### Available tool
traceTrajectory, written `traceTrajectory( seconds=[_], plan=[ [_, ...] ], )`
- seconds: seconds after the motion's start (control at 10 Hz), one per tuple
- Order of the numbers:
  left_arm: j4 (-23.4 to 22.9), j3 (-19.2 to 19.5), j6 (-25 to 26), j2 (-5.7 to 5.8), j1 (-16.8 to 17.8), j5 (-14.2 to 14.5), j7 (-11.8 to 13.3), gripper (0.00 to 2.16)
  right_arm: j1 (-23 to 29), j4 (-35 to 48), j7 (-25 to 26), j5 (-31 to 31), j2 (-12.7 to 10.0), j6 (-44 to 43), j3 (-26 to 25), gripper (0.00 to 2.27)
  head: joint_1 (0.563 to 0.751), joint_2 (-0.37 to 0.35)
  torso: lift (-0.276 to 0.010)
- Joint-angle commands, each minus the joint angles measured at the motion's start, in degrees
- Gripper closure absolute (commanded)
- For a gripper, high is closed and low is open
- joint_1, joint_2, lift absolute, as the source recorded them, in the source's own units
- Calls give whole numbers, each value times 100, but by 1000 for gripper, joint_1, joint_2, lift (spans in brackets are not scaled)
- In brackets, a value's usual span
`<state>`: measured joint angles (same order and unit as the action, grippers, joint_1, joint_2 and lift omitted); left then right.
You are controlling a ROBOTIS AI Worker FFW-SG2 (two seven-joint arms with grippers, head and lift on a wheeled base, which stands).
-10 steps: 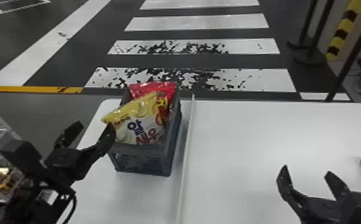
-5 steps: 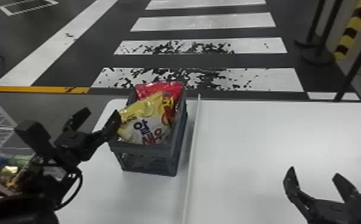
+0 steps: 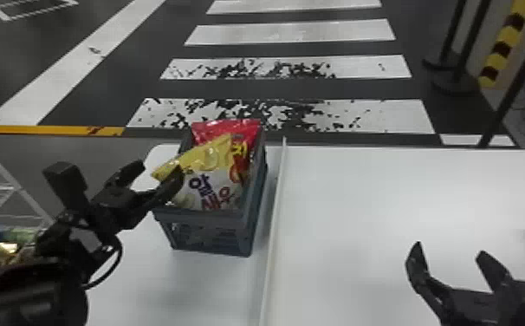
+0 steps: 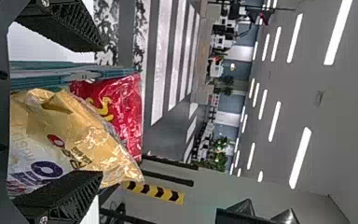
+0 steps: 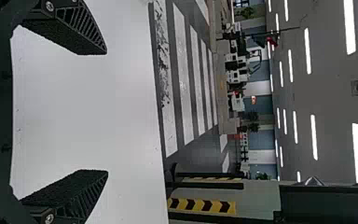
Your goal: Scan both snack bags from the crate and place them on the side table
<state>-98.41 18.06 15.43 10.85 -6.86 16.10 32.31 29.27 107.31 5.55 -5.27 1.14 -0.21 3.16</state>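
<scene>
Black floor with a white-striped crosswalk [image 3: 287, 32] stretches beyond my white table [image 3: 383, 195], and a yellow-and-black post [image 3: 502, 47] stands off to the right. At the left edge I've got a white wire rack [image 3: 8, 173] with colourful packs on it. A thin pale divider [image 3: 273, 225] runs across the tabletop, and just left of it sits the grey crate [image 3: 209, 234]. Both snack bags are in there: the yellow bag [image 3: 209, 186] leans in front, sticking up past the rim, with the red bag [image 3: 225, 130] behind it. My left gripper [image 3: 160, 169] is at the yellow bag's left corner, fingers spread; whether one touches the bag, I can't tell. My right gripper [image 3: 450, 251] is parked over the table right of the divider, fingers apart too.
</scene>
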Motion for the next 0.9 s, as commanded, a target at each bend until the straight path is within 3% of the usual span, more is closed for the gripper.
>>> traceTrajectory(
  seconds=[0.0, 0.3, 0.5, 0.6, 0.7, 0.8],
  plan=[
    [191, 5, 71, -4, 106, -81, 144, 53, 0, 0, -2, 0, 0, 0, 0, 80, 695, 133, -95],
    [331, 22, 53, 5, 247, -107, 442, 124, -9, -9, -2, 0, -9, 0, 0, 80, 695, 124, -95],
    [375, 22, 71, -13, 300, -213, 680, 495, -17, -9, -2, 0, -9, 0, 0, 80, 695, 121, -95],
    [375, 22, 71, -13, 300, -239, 715, 974, -17, -9, -2, 0, -9, 0, 0, 80, 695, 116, -95],
    [366, 14, 211, -39, 300, -248, 715, 1669, -9, 0, -2, 0, -9, 0, 0, 80, 695, 114, -95],
    [322, 22, 581, -48, 291, -257, 662, 2142, -9, 0, -2, 0, -9, 0, 9, 80, 695, 112, -95]
  ],
)
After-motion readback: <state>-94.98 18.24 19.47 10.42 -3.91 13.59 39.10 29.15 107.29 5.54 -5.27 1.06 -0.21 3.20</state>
